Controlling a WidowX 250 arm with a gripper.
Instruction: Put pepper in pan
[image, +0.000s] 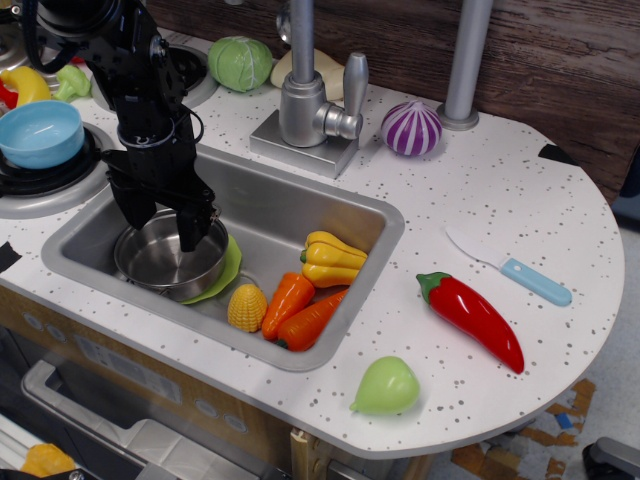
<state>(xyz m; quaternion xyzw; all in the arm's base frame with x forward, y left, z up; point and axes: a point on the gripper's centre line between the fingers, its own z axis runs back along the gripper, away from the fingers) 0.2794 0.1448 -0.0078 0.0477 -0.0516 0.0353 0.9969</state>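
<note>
The red chili pepper (474, 316) with a green stem cap lies on the speckled white counter (520, 200), right of the sink. The shiny steel pan (166, 257) stands in the left part of the sink (262, 205), on a green plate (225, 272). My black gripper (162, 228) hangs over the pan with its fingers spread apart and pointing down into it. It holds nothing. The pepper is far to the right of the gripper.
In the sink lie a yellow bell pepper (333, 259), two orange carrots (300, 307) and a corn cob (247, 307). A faucet (310, 95), a purple onion (411, 128), a toy knife (515, 268), a green pear (387, 387) and a cabbage (240, 62) are on the counter. A light blue bowl (40, 132) sits on the stove at left.
</note>
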